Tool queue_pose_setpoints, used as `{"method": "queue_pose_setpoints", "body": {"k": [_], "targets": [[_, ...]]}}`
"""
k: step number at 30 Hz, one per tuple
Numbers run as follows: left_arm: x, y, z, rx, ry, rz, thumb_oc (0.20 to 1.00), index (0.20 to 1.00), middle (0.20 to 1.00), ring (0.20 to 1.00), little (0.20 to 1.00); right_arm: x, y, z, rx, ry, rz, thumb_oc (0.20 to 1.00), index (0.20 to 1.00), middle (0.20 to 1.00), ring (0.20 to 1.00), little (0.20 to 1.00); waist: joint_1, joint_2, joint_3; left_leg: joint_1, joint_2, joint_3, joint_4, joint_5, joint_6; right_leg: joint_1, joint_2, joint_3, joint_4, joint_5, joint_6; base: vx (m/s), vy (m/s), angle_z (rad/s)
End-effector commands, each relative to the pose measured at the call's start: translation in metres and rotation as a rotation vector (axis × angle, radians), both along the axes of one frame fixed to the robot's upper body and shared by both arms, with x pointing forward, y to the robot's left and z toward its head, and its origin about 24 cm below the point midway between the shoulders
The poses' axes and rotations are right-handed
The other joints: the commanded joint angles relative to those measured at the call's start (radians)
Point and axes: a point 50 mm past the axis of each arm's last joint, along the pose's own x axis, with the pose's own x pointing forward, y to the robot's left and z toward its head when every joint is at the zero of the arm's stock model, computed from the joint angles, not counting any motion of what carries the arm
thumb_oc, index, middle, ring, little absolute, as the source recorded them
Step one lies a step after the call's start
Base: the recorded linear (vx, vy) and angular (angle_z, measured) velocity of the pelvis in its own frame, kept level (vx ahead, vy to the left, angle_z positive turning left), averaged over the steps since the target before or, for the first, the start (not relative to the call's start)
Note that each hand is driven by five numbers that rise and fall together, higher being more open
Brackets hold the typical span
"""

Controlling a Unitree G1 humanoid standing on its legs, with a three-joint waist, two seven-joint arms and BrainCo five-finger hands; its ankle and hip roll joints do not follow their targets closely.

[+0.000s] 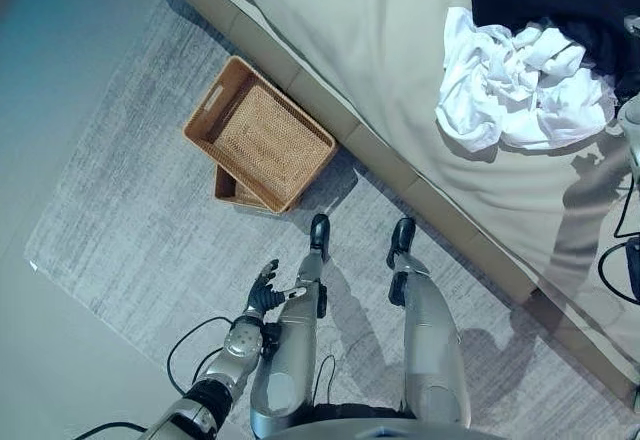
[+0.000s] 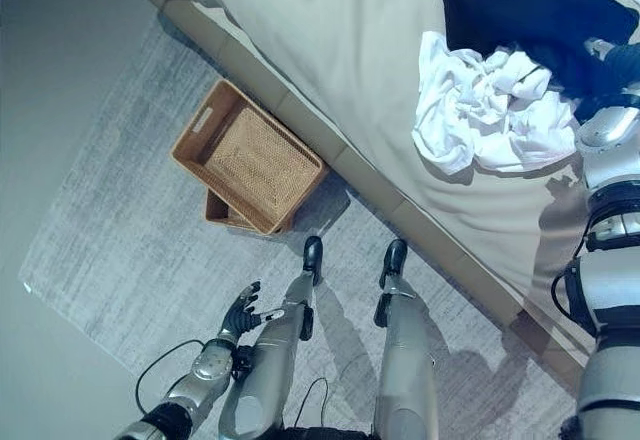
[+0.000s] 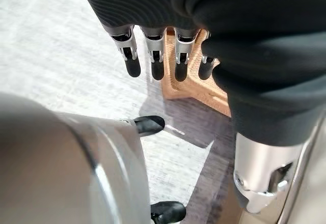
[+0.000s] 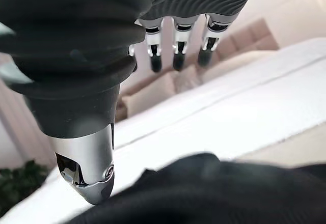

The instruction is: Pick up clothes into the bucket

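A crumpled white garment [image 1: 520,82] lies on the bed, touching a black garment [image 1: 560,0] at the bed's far right. On the rug by the bed's side stands an empty woven basket [image 1: 262,138]. My right hand [image 2: 612,58] hovers over the black garment [image 4: 204,193], its fingers [image 4: 175,46] straight and holding nothing. Low beside my leg, well short of the basket [image 3: 196,84], hangs my left hand [image 1: 262,288], open and empty, with its fingers [image 3: 153,56] extended.
The bed [image 1: 360,30] has a beige sheet and a tan frame edge [image 1: 380,155] running diagonally. A grey rug [image 1: 130,210] covers the floor in front. A second woven piece [image 1: 235,190] sticks out under the basket.
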Motion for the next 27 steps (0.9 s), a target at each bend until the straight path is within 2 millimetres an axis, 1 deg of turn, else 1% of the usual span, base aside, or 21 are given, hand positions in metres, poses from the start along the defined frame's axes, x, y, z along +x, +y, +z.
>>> {"method": "queue_pose_setpoints", "body": {"k": [1,5,6,7,9,10,11,12,13,14,15,16,19,22,25,26,27], "targets": [[0.002,0.001,0.005,-0.036,-0.037,0.042,1.000,1.000,1.000,1.000,1.000,-0.021,-0.017,0.044,-0.069,-0.051,-0.079,1.000,1.000,1.000,1.000,1.000,-0.004,-0.035,-0.006,-0.010,0.019,-0.012,0.064,-0.054,-0.018,0.001,-0.017,-0.017,0.095,-0.088,0.045,0.04,-0.048,0.00],[0.012,-0.009,0.015,-0.089,-0.078,0.025,1.000,1.000,1.000,1.000,1.000,-0.017,-0.014,0.052,-0.098,0.042,-0.049,1.000,1.000,1.000,1.000,1.000,0.001,-0.030,-0.006,-0.031,0.026,-0.020,0.027,-0.035,-0.022,-0.047,-0.020,-0.017,0.104,-0.088,0.044,0.02,-0.018,0.01],[0.012,-0.010,0.015,-0.090,-0.079,0.025,1.000,1.000,1.000,1.000,1.000,-0.017,-0.014,0.053,-0.099,0.041,-0.049,1.000,1.000,1.000,1.000,1.000,0.001,-0.029,-0.006,-0.031,0.026,-0.020,0.027,-0.035,-0.022,-0.048,-0.020,-0.016,0.105,-0.089,0.044,0.03,-0.032,-0.01],[0.016,-0.017,0.019,-0.108,-0.091,-0.010,1.000,1.000,1.000,1.000,1.000,-0.017,-0.019,0.053,-0.107,0.112,-0.063,1.000,1.000,1.000,1.000,1.000,0.004,-0.023,-0.006,-0.036,0.026,-0.026,0.012,-0.028,-0.023,-0.065,-0.023,-0.017,0.111,-0.089,0.043,0.00,0.000,0.00],[0.017,-0.020,0.020,-0.121,-0.097,-0.016,1.000,1.000,1.000,1.000,1.000,-0.017,-0.019,0.055,-0.100,0.124,-0.059,1.000,1.000,1.000,1.000,1.000,0.004,-0.019,-0.006,-0.035,0.024,-0.028,0.005,-0.024,-0.023,-0.069,-0.024,-0.018,0.114,-0.091,0.042,0.02,-0.017,0.02],[0.019,-0.023,0.022,-0.127,-0.101,-0.030,1.000,1.000,1.000,1.000,1.000,-0.017,-0.021,0.053,-0.093,0.145,-0.064,1.000,1.000,1.000,1.000,1.000,0.005,-0.014,-0.006,-0.036,0.023,-0.030,0.000,-0.022,-0.024,-0.075,-0.027,-0.018,0.115,-0.091,0.043,0.02,-0.012,0.04],[0.022,-0.025,0.026,-0.140,-0.117,-0.036,1.000,1.000,1.000,1.000,1.000,-0.017,-0.020,0.058,-0.086,0.156,-0.042,1.000,1.000,1.000,1.000,1.000,0.007,-0.010,-0.006,-0.037,0.023,-0.031,-0.012,-0.017,-0.025,-0.084,-0.031,-0.020,0.117,-0.090,0.043,0.00,0.000,0.00],[0.024,-0.026,0.028,-0.149,-0.123,-0.039,1.000,1.000,1.000,1.000,1.000,-0.017,-0.020,0.059,-0.074,0.158,-0.034,1.000,1.000,1.000,1.000,1.000,0.009,-0.009,-0.006,-0.039,0.023,-0.032,-0.016,-0.016,-0.025,-0.090,-0.032,-0.019,0.119,-0.090,0.043,0.00,0.000,0.00],[0.023,-0.026,0.027,-0.149,-0.117,-0.044,1.000,1.000,1.000,1.000,1.000,-0.016,-0.021,0.057,-0.078,0.186,-0.027,1.000,1.000,1.000,1.000,1.000,0.010,-0.009,-0.006,-0.042,0.022,-0.033,-0.017,-0.016,-0.025,-0.094,-0.033,-0.019,0.118,-0.088,0.043,0.10,-0.032,0.02],[0.022,-0.027,0.026,-0.153,-0.106,-0.048,1.000,1.000,1.000,1.000,1.000,-0.016,-0.022,0.056,-0.075,0.211,-0.020,0.589,0.589,0.589,0.589,0.589,0.008,-0.010,-0.006,-0.020,0.020,-0.035,-0.018,-0.042,-0.027,-0.083,-0.034,-0.008,0.133,-0.123,0.051,0.00,0.000,0.00],[0.023,-0.028,0.026,-0.155,-0.109,-0.052,1.000,1.000,1.000,1.000,1.000,-0.018,-0.024,0.057,-0.057,0.202,-0.026,0.589,0.589,0.589,0.589,0.589,0.013,-0.006,-0.006,-0.045,0.020,-0.034,-0.013,-0.019,-0.024,-0.101,-0.036,-0.018,0.123,-0.089,0.043,0.02,-0.017,0.10],[0.023,-0.027,0.026,-0.156,-0.104,-0.050,1.000,1.000,1.000,1.000,1.000,-0.017,-0.023,0.058,-0.051,0.204,-0.017,0.200,0.200,0.200,0.200,0.200,0.014,-0.006,-0.006,-0.047,0.019,-0.033,-0.010,-0.021,-0.023,-0.100,-0.036,-0.017,0.123,-0.089,0.043,-0.07,0.011,0.14],[0.022,-0.027,0.024,-0.151,-0.096,-0.051,1.000,1.000,1.000,1.000,1.000,-0.017,-0.020,0.064,-0.059,0.184,-0.002,0.200,0.200,0.200,0.200,0.200,0.013,-0.007,-0.006,-0.053,0.017,-0.033,0.000,-0.025,-0.022,-0.106,-0.035,-0.013,0.127,-0.088,0.043,0.01,-0.006,0.05],[0.021,-0.024,0.020,-0.132,-0.076,-0.038,1.000,1.000,1.000,1.000,1.000,-0.015,-0.012,0.071,-0.052,0.120,0.050,0.200,0.200,0.200,0.200,0.200,0.007,-0.015,-0.006,-0.049,0.012,-0.033,0.012,-0.028,-0.022,-0.095,-0.034,-0.008,0.119,-0.084,0.043,0.00,0.000,0.00],[0.021,-0.019,0.017,-0.107,-0.068,-0.025,1.000,1.000,1.000,1.000,1.000,-0.015,0.002,0.086,-0.054,0.009,0.124,0.200,0.200,0.200,0.200,0.200,-0.003,-0.028,-0.006,-0.020,0.013,-0.033,0.011,-0.028,-0.024,-0.055,-0.030,-0.009,0.095,-0.075,0.045,0.00,0.000,0.00],[0.020,-0.019,0.017,-0.107,-0.067,-0.025,1.000,1.000,1.000,1.000,1.000,-0.015,0.002,0.086,-0.053,0.009,0.124,0.200,0.200,0.200,0.200,0.200,-0.003,-0.028,-0.006,-0.019,0.013,-0.034,0.010,-0.028,-0.024,-0.054,-0.029,-0.009,0.094,-0.075,0.045,0.00,0.000,0.00],[0.020,-0.016,0.016,-0.096,-0.064,-0.019,1.000,1.000,1.000,1.000,1.000,-0.015,0.008,0.092,-0.066,-0.020,0.146,0.200,0.200,0.200,0.200,0.200,-0.006,-0.034,-0.006,-0.008,0.014,-0.032,0.010,-0.029,-0.026,-0.040,-0.029,-0.008,0.087,-0.071,0.046,0.00,0.000,0.00]]}}
